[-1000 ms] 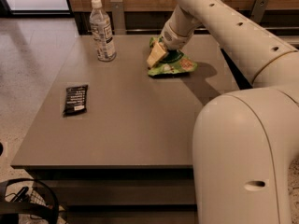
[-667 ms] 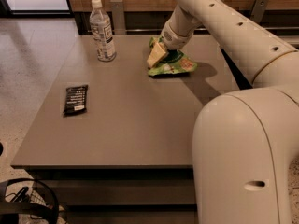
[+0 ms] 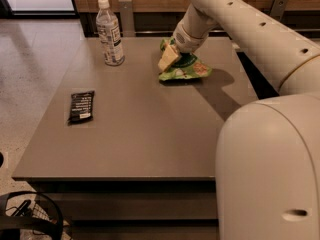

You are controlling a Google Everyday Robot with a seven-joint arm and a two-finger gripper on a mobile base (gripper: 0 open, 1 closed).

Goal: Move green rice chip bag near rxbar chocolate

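Note:
The green rice chip bag [image 3: 187, 69] lies on the far right part of the grey table [image 3: 150, 129], crinkled, with its left end raised behind my gripper. My gripper [image 3: 169, 58] is down at the bag's left end and touches it. The white arm reaches in from the upper right. The rxbar chocolate [image 3: 81, 106], a flat black wrapper with white text, lies flat near the table's left edge, well apart from the bag.
A clear plastic water bottle [image 3: 110, 33] with a white cap stands at the far left of the table. My white base [image 3: 270, 169] fills the lower right. A dark wall rail runs behind the table. Tiled floor lies to the left.

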